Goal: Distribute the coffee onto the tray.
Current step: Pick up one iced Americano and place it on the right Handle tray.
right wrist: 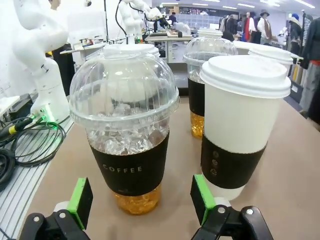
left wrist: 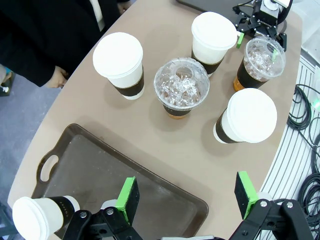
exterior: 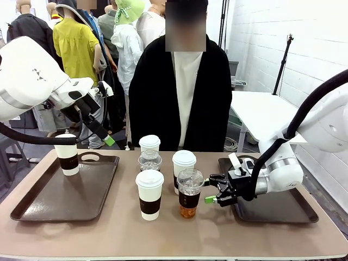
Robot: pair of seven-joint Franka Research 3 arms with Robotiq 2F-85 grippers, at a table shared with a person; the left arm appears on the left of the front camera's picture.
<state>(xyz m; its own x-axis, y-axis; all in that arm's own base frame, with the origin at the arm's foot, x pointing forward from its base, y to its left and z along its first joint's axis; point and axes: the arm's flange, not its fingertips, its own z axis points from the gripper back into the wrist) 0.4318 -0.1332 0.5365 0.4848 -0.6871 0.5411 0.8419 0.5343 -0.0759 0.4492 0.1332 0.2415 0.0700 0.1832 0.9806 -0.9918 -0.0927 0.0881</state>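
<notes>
just beside iced coffee (exterior: 190, 194), right gripper (exterior: 209, 189) gapes.

The beige worktop (exterior: 109, 234) has rounded corners. Behind it, on the right side, is a white painted brick wall (exterior: 304, 32), and a white table (exterior: 266, 111) and a black stand (exterior: 283, 62) are before it. The floor (left wrist: 20, 115) is grey, and black cables (left wrist: 306, 107) lie beside the worktop.

Bright, even indoor light from ceiling lamps (right wrist: 306, 4). Cups (exterior: 149, 194) cast soft, faint shadows on the tabletop (exterior: 109, 234). Highlights glint on the dome lid (right wrist: 124, 87). Wrist views bow at edges; distant background soft.
</notes>
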